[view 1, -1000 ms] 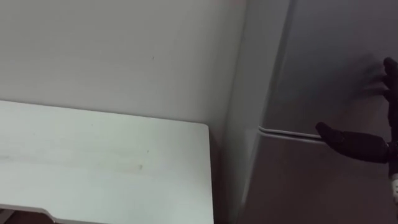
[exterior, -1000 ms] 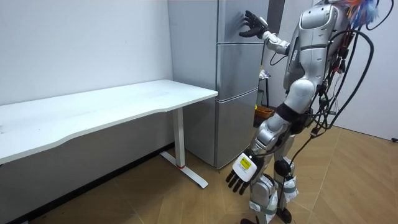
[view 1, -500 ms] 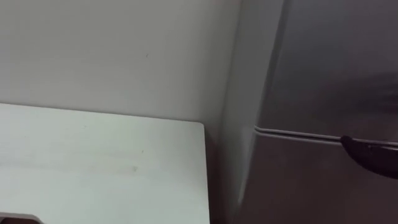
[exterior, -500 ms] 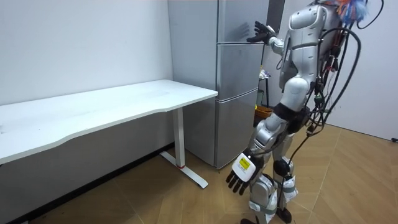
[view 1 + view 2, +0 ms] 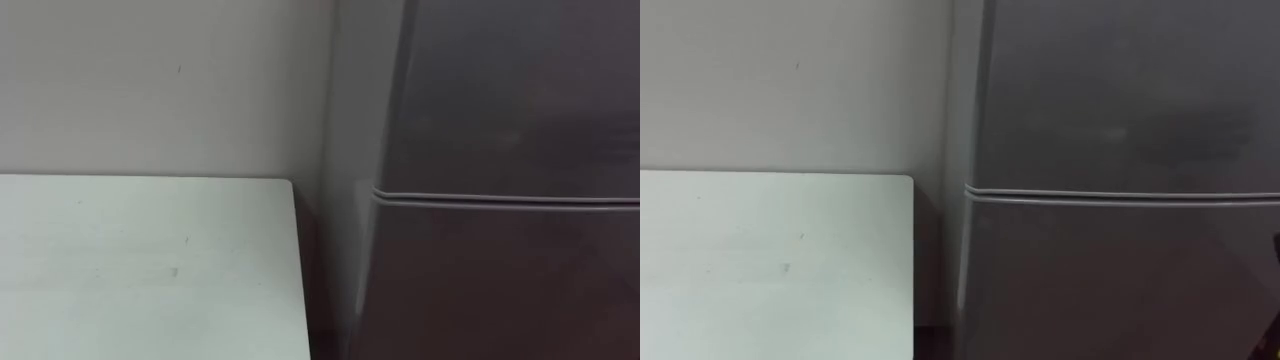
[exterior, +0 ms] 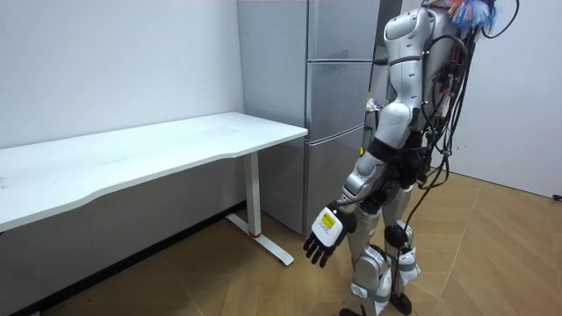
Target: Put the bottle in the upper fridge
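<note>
The fridge [image 6: 334,114] is standing tall and grey in the corner, and the robot is standing right up against its front, facing it, so that in the room view its left arm is covering part of the doors. All three doors are sitting closed: the upper door [image 5: 520,90] and the middle door [image 5: 500,290] are meeting at a thin pale seam [image 5: 500,198], and the eye views are cutting both off at the top, bottom and right. The white table [image 6: 158,149] is running along the wall [image 6: 114,61] just beside the fridge, its near end running out past the room view's left edge. The left hand [image 6: 323,237] is hanging low beside the robot's thigh above the wooden floor [image 6: 492,254], fingers loose and spread, holding nothing. The right hand [image 5: 1277,248] is showing as a dark sliver at the frame's edge just below the seam; whether it is open or curled I cannot tell. Where the bottle is, I cannot tell.
</note>
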Controlling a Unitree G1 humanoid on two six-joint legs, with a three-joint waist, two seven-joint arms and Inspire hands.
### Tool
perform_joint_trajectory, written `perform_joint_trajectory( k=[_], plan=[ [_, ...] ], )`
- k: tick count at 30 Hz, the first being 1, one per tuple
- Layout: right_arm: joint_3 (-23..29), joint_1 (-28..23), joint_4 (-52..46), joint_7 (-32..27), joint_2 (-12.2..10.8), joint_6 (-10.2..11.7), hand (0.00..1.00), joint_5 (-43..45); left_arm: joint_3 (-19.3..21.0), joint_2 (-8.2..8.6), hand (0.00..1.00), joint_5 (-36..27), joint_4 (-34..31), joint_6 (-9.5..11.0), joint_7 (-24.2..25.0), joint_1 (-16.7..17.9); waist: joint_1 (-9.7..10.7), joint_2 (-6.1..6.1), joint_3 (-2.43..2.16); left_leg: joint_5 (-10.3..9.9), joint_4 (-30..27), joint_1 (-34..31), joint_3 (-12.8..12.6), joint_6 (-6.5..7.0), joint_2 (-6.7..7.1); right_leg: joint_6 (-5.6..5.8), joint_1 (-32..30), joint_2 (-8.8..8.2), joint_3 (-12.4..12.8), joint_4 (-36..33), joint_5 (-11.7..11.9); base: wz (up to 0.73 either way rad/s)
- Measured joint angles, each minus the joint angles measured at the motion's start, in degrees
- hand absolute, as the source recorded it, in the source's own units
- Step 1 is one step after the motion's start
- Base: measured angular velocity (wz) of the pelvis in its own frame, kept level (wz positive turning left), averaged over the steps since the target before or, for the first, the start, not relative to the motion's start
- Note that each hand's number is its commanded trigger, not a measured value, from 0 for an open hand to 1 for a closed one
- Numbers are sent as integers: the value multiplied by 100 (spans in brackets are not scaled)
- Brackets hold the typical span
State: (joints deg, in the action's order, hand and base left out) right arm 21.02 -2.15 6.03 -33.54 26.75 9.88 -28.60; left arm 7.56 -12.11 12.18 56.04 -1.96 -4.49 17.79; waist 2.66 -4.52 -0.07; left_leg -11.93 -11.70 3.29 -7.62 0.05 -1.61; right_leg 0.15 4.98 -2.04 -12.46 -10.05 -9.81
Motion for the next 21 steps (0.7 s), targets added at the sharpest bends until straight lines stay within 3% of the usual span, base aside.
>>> perform_joint_trajectory(
  k=[5,11,16,21],
  plan=[
    [65,-571,298,-312,-203,-4,0,-135,22,17,0,-285,34,-4,-140,69,-4,73,25,-6,41,94,-109,-4,-9,4,11,11,103,26,-5,-12],
    [39,-1096,1088,-677,-919,4,0,-711,74,94,0,-772,4,93,-402,78,-8,171,16,-6,51,113,-162,-3,-6,7,-8,8,178,12,-43,-4],
    [-59,-1467,1979,-707,-1457,-1,0,-740,96,263,0,-830,-56,109,-508,68,37,294,-40,-6,94,160,-173,1,14,15,-6,-17,168,-64,-83,0],
    [-324,-1476,3283,-433,-1593,-68,0,-694,117,316,0,-1044,-26,223,-514,65,12,324,-26,-8,152,239,-188,0,24,22,5,-17,255,-62,-125,-3]
  ],
)
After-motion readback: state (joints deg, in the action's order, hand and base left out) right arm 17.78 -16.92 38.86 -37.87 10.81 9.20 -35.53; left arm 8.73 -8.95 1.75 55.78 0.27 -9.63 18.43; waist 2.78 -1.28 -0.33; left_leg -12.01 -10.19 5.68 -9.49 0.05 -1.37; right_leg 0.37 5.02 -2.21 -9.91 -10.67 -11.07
